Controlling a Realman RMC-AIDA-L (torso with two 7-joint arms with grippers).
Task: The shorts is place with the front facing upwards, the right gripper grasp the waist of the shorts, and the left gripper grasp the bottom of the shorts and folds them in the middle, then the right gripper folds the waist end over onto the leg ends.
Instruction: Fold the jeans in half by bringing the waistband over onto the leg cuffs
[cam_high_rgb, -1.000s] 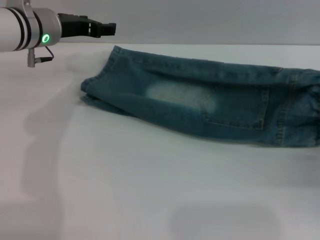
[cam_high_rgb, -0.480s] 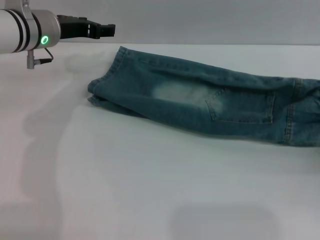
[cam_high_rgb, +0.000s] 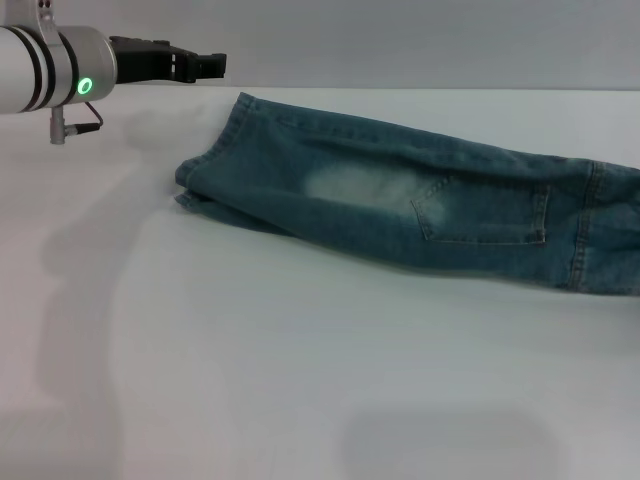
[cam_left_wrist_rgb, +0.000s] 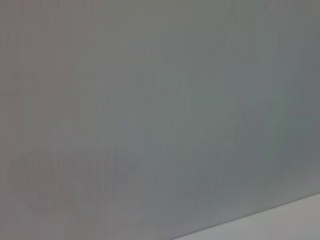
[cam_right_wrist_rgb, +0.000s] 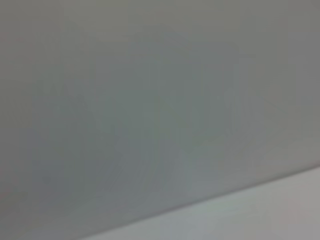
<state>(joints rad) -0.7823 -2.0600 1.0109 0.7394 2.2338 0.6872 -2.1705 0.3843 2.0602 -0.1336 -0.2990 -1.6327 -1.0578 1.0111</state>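
The blue-green denim shorts (cam_high_rgb: 420, 205) lie folded lengthwise on the white table (cam_high_rgb: 300, 380), hems toward the black two-fingered left gripper (cam_high_rgb: 205, 64), which hovers beyond them, apart, fingers' state untellable; waist runs off-frame

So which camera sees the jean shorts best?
The head view. It shows the shorts lying folded lengthwise on the white table, with the leg hems toward the left claw, which hangs apart from them. Their waist end runs off the picture's edge. Both wrist views show only blank grey wall and a strip of table, no shorts.
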